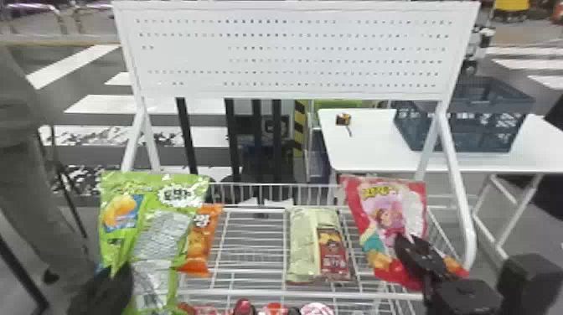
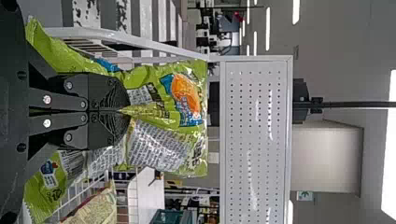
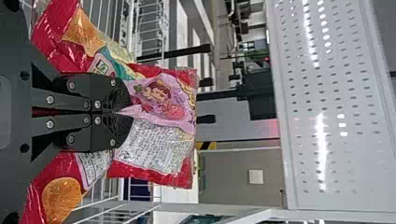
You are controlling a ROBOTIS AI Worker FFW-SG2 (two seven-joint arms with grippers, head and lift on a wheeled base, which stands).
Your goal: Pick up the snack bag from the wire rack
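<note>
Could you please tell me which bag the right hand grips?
The red and pink bag, in the right hand. The left hand holds the green bag; the orange bag and pale yellow bag are in neither.

You have a white wire rack [image 1: 259,294] in front of you, with a pale green snack bag [image 1: 306,243] with a dark red panel lying on its wires and, farther left, an orange snack bag [image 1: 202,245] resting there too.
</note>
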